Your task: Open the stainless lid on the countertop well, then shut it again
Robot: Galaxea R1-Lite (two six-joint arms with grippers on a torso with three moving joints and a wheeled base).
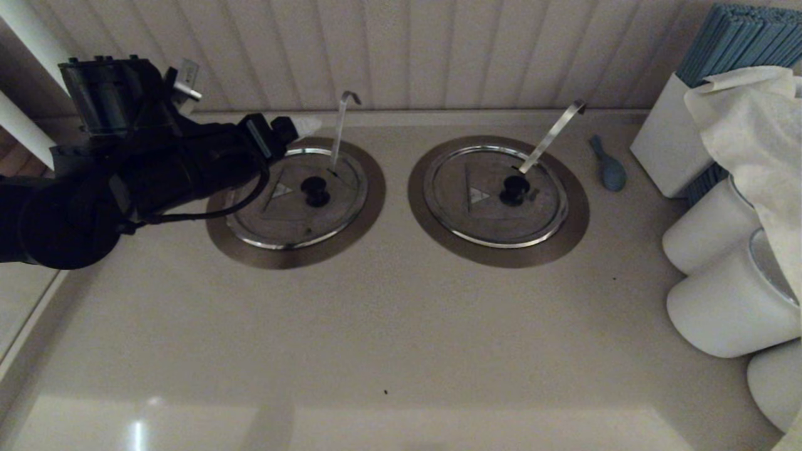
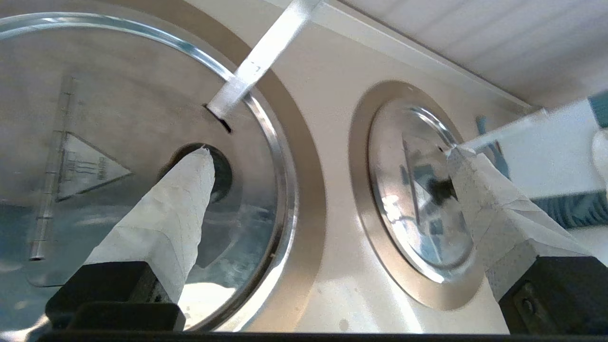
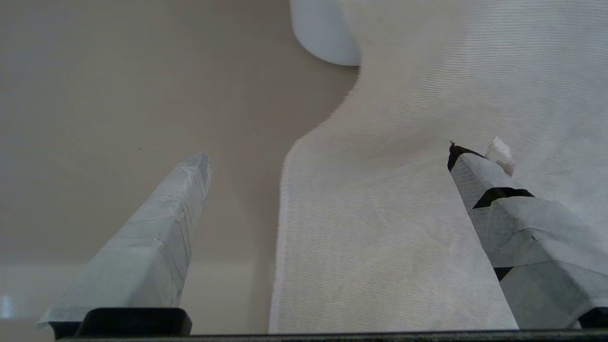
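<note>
You are at the approach, before the opening: the stainless lid (image 1: 296, 197) lies flat and seated in the countertop well (image 1: 296, 202), nothing lifted yet.

Nearest you, the counter (image 1: 388, 338) is bare beige surface. The right gripper (image 3: 327, 156) does not show in the head view; its own camera shows its fingers spread wide over a white cloth (image 3: 427, 213), holding nothing, parked.

Farther out, at about ten o'clock from the counter's middle, your left gripper (image 1: 301, 128) hangs above the far-left rim of the well. Its taped fingers (image 2: 166, 223) are spread wide and pinch nothing. From its wrist camera one fingertip lines up over the black knob (image 1: 315, 190), the other reaches toward the twin lid (image 1: 495, 195).

The thin hooked handle (image 1: 341, 128) stands just beside the gripper, at three o'clock from it and apart from it. The knob lies at about five o'clock, nearer you and lower.

Your next move, as I judge it: bring the jaws around the handle or knob, squeeze, then lift.

Beyond, at one o'clock, the twin well's wide strip handle (image 1: 551, 134) slants; leave it.
</note>
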